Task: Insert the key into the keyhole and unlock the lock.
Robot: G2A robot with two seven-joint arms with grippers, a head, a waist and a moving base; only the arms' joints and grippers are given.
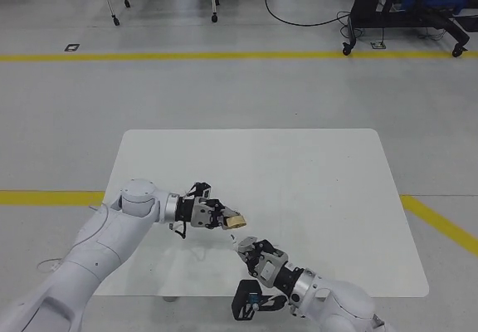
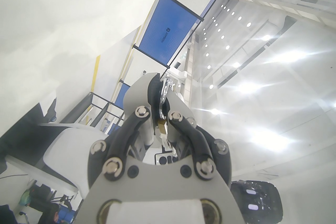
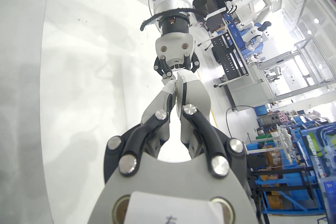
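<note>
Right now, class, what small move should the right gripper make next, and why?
Probably ease the right gripper back and to the right, to line the key up with the lock's keyhole end, since the key seems to sit beside its brass body, which the left gripper holds above the table.

Left arm reaches in from the near left, forearm roughly level. Left gripper (image 1: pixel 221 217) points right, fingers (image 2: pixel 139 93) clamped on the lock (image 1: pixel 236 222). Right arm comes up from the near right. Right gripper (image 1: pixel 241 246) aims far-left, fingers (image 3: pixel 195 93) pinched on the key (image 1: pixel 233 238). I see both tips facing, close together; contact unclear.
</note>
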